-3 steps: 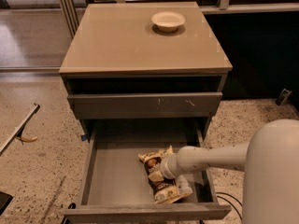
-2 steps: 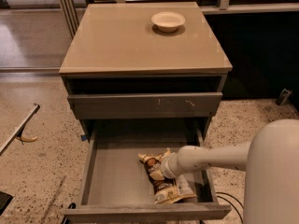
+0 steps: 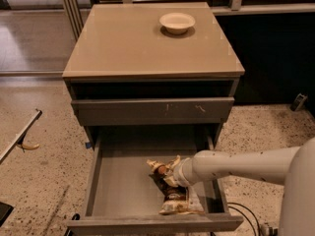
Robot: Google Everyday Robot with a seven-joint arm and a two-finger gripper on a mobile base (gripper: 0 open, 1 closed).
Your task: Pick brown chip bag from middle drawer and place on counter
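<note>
Grey and standing wide open, the middle drawer point(image 3: 115, 188) holds the brown chip bag point(image 3: 176, 200), which lies crumpled on the drawer floor near the right wall. The robot's gripper point(image 3: 171, 175) reaches in from the right and sits at the bag's upper end; it has closed on the bag. Above, the beige tabletop point(image 3: 133, 43) carries 1 white bowl point(image 3: 177, 22) toward its back right. Risks ahead: a thin pinch on slick, crinkled film may slip during the lift, and the bag or the arm point(image 3: 236, 163) could catch the scratched drawer front point(image 3: 152, 111) above the drawer's back.
</note>
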